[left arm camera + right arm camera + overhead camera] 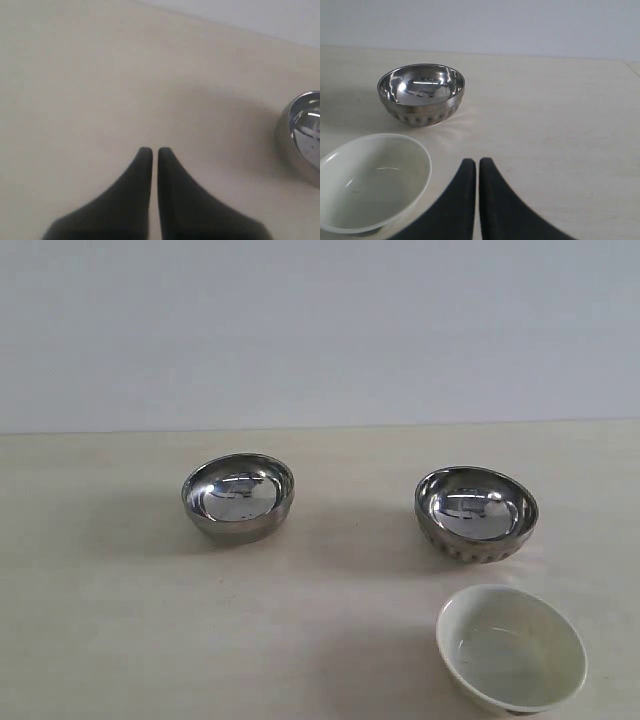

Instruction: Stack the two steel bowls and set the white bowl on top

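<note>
Nothing is stacked yet, so this looks like the start. I'm using the ribbed steel bowl [476, 512] as my reference point.

First are the claws. The right gripper [477, 161] hangs over the table [120, 640] on the near side of the ribbed bowl. Its jaws are pinched together with nothing in them. The left gripper [154, 150] is the same, closed up and empty, over bare tabletop. The ribbed bowl isn't in its camera at all, just a sliver of the other steel one.

Next is the white bowl [511, 650], just in front of the ribbed bowl and a bit to its right in the exterior view. It's near but not touching, upright and empty.

The smooth steel bowl [238, 496] sits well apart to the ribbed bowl's left, a hair farther back. Behind the ribbed bowl is only a plain wall [320, 330].

My guess on the layout is that every rim faces up with clear space round it, so a jaw can slip over an edge. Either claw would have to open first.
</note>
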`<state>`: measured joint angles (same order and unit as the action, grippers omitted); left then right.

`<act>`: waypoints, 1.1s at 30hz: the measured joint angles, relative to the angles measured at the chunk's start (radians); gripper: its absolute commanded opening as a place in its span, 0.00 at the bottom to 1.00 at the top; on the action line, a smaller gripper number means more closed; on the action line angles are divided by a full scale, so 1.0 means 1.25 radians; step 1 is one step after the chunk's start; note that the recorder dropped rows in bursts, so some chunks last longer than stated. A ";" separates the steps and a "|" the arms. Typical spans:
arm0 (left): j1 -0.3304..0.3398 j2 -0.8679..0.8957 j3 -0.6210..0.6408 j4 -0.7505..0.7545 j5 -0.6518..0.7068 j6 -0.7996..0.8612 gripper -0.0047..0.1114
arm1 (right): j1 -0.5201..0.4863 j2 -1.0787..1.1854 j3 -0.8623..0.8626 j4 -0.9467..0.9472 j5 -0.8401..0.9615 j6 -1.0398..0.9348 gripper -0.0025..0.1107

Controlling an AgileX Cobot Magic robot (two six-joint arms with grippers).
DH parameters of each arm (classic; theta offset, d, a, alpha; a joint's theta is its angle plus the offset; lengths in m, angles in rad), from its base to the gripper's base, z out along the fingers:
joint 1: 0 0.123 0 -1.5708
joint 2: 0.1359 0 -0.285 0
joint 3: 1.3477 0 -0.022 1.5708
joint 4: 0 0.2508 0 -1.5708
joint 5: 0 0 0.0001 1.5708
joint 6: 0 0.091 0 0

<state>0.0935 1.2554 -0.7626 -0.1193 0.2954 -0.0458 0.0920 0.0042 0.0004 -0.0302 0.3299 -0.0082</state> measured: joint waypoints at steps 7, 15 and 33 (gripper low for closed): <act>0.000 0.235 -0.166 -0.349 0.115 0.323 0.83 | 0.000 0.000 0.000 0.000 0.000 0.000 0.02; -0.026 0.380 -0.222 -0.662 0.149 0.639 0.82 | 0.000 0.000 0.000 0.000 0.000 0.000 0.02; -0.226 0.624 -0.381 -0.761 0.028 0.669 0.82 | 0.000 0.000 0.000 0.000 0.000 0.000 0.02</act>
<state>-0.1891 2.0352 -1.2394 -1.0707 0.3307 0.7899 0.0920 0.0042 0.0004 -0.0302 0.3299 -0.0082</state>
